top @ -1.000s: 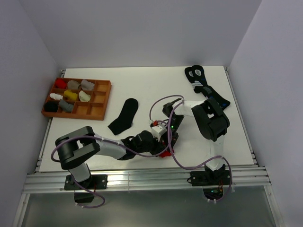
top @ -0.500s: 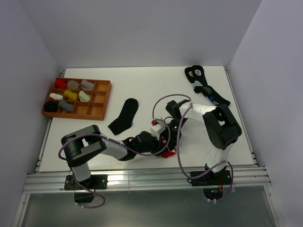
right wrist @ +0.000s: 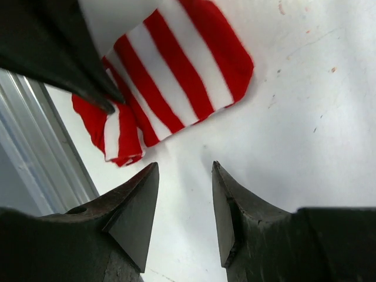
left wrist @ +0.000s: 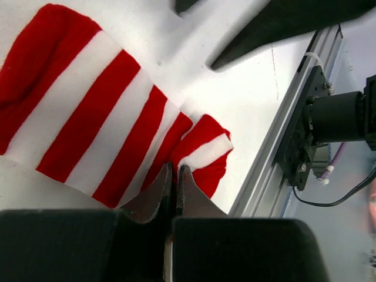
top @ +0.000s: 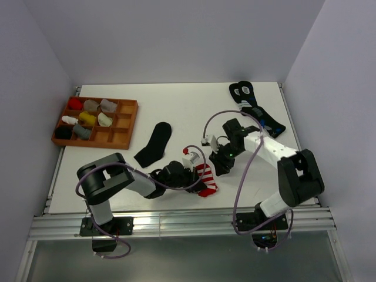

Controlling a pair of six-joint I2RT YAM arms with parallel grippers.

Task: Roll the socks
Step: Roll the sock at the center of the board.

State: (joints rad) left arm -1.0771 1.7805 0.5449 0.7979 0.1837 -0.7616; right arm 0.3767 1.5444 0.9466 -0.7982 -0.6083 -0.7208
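The red-and-white striped sock (top: 205, 180) lies flat near the table's front edge. In the left wrist view its stripes (left wrist: 88, 111) bunch into a fold at my left gripper (left wrist: 175, 170), which is shut on that fold. From above, the left gripper (top: 192, 175) sits at the sock's left side. My right gripper (top: 221, 164) hovers just right of the sock, open and empty. In the right wrist view the striped sock (right wrist: 176, 76) lies beyond its fingertips (right wrist: 154, 170), apart from them. The black sock (top: 154, 144) lies flat at mid-table.
An orange compartment tray (top: 126, 138) holding several small sock bundles stands at the back left. Dark socks with white rings (top: 252, 103) lie at the back right. The aluminium rail (left wrist: 282, 135) runs along the table's front edge, close to the striped sock.
My right gripper has opened and drawn back to the right, away from the striped sock. The sock now lies spread out beside the left gripper, which stays shut.
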